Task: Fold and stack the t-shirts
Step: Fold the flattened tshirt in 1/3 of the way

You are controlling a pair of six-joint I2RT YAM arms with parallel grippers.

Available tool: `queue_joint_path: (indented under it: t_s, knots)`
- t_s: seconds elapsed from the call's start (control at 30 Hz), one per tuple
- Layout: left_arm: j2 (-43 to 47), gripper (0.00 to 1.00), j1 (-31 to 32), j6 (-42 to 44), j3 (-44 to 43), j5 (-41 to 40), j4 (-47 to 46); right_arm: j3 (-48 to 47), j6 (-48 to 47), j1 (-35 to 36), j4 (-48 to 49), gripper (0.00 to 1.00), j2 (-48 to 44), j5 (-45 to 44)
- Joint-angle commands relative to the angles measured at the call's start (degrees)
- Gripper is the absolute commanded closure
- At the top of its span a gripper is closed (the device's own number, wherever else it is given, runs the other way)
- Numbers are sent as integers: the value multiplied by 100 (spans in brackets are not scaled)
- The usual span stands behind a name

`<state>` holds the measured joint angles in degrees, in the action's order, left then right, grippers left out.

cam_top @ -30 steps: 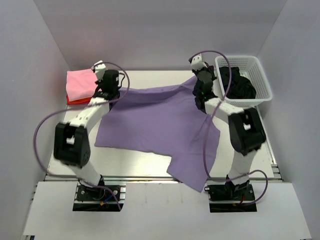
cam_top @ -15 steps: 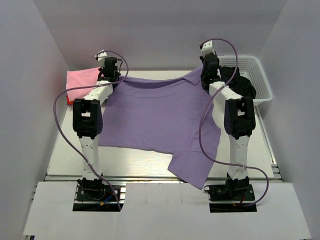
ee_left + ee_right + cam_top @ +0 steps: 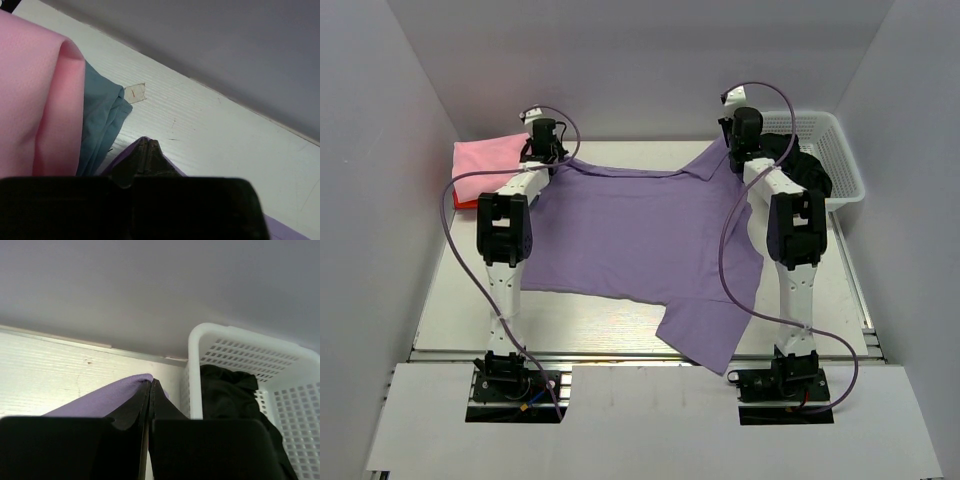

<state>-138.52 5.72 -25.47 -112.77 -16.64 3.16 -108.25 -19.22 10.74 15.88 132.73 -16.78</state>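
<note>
Left claw (image 3: 145,143) and right claw (image 3: 151,384) are each clamping shut on the far edge of the lavender t-shirt (image 3: 640,230).
The shirt is lying spread across the tabletop (image 3: 460,300), one part overhanging the near edge. Beside the left claw, the pink t-shirt (image 3: 35,100) is resting folded on the grey-blue t-shirt (image 3: 102,125). The white basket (image 3: 240,340) is sitting just right of the right claw.
</note>
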Motion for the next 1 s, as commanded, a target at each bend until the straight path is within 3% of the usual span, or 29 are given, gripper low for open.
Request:
queue_joint_path:
  t_s: [0.0,0.13,0.27,0.73,0.97]
  knots:
    - [150,100,-97,113,-333,214,-263,-425,279,-107,-23,100,69,367]
    - [79,100,-97,113,-456,345,-193,-461,358,-125,-190,100,52,456]
    - [316,100,-97,113,-54,548,-254,-198,437,-117,-454,100,-185,403]
    - [1924,100,-97,218,1854,487,-430,2244,1192,-81,-1069,100,-2390,1018]
    - [2741,100,-97,218,2698,293,-79,3327,1334,-99,-1403,100,-3664,1063]
